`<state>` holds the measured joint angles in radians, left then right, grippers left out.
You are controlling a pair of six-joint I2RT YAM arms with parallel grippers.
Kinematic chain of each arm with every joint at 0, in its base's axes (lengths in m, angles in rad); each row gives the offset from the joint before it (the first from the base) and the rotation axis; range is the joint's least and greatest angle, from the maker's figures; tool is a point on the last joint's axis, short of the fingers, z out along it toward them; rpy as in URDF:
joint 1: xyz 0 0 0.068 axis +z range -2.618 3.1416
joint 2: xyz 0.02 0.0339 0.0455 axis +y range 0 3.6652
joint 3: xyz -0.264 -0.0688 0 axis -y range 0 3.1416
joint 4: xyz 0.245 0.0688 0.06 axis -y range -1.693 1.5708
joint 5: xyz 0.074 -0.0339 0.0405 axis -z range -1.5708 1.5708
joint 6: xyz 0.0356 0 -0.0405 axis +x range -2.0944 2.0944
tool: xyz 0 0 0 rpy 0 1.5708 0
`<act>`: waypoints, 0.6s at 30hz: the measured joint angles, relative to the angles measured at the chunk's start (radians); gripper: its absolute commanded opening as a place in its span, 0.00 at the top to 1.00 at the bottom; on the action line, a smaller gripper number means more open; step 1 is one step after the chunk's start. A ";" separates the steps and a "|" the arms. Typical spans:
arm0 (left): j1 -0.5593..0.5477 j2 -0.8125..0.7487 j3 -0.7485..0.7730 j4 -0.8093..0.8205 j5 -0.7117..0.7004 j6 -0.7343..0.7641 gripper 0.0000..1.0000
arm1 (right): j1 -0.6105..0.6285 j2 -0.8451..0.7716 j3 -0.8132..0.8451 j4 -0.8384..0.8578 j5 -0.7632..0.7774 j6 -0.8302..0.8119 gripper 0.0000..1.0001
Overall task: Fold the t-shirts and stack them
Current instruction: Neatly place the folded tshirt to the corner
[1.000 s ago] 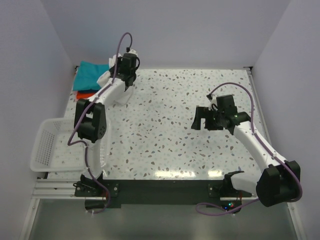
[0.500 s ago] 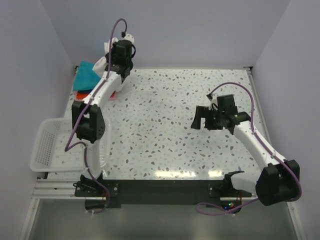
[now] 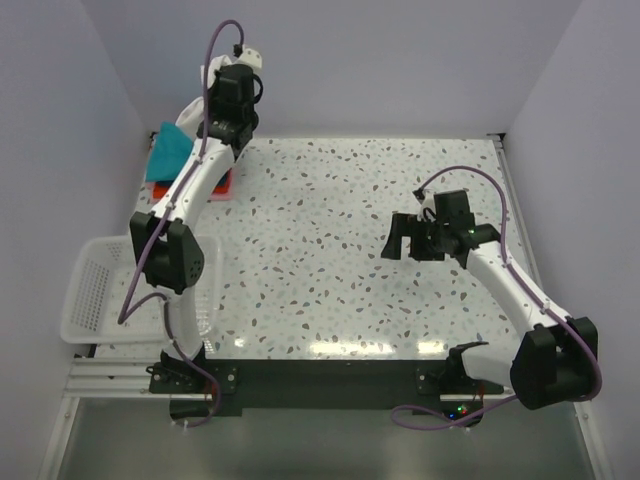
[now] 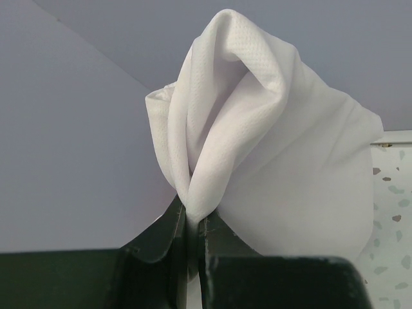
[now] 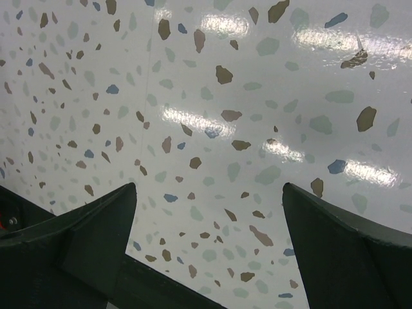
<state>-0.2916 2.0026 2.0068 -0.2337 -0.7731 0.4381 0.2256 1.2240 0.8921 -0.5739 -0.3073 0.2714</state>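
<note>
Cloth of the white shirt (image 4: 257,141) is clamped in the left tool (image 4: 191,215). The left wrist view shows the two dark fingers (image 4: 158,238) pressed together on a gathered fold. The fabric rises above the tips and balloons toward the right of the frame, clear of the tabletop (image 3: 350,200).

In the overhead view this tool stands raised at the upper left of the frame, over the far left corner of the tabletop and in front of the back wall (image 3: 380,60).

The teal shirt (image 3: 167,152) lies at that same corner, just left of the arm and below the tool in the frame. The red-orange shirt (image 3: 221,187) shows beside it, with one edge below the teal cloth and another patch to the right of the arm. Whether it runs under the teal one cannot be told.

The right tool (image 5: 209,190) sits at mid-right of the overhead frame, low over bare tabletop. Its fingers are spread wide with nothing between them, and it is well apart from all three shirts.

A white mesh basket (image 3: 85,290) sits at the lower left edge of the frame, beside the left arm.
</note>
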 measured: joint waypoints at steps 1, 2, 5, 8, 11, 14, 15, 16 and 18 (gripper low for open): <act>0.001 -0.007 0.000 -0.001 0.002 0.000 1.00 | -0.002 0.000 0.000 0.000 0.000 0.000 0.01; 0.002 -0.012 0.000 -0.001 0.003 0.000 1.00 | -0.003 0.000 0.000 0.000 -0.001 0.000 0.01; 0.006 -0.023 0.000 -0.002 0.009 -0.006 1.00 | -0.005 0.000 0.000 0.002 -0.001 0.000 0.01; 0.016 -0.023 0.000 -0.016 0.016 -0.014 1.00 | -0.005 0.002 0.000 0.005 -0.002 0.001 0.01; 0.031 -0.023 0.000 -0.041 0.023 -0.035 1.00 | -0.005 0.011 0.000 0.007 -0.002 0.001 0.01; 0.051 -0.021 0.000 -0.053 0.032 -0.053 1.00 | -0.008 0.024 -0.001 0.006 -0.002 0.001 0.01; 0.060 -0.020 0.000 -0.055 0.036 -0.057 1.00 | -0.008 0.027 0.000 0.006 -0.002 0.001 0.01; 0.068 -0.018 0.000 -0.057 0.040 -0.061 1.00 | -0.010 0.029 -0.001 0.006 -0.002 0.001 0.01; 0.089 -0.008 0.000 -0.061 0.061 -0.070 1.00 | -0.011 0.032 -0.001 0.006 -0.001 0.001 0.01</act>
<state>-0.2024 1.9942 2.0071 -0.2947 -0.7120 0.3679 0.2146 1.2564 0.8913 -0.5674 -0.3084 0.2722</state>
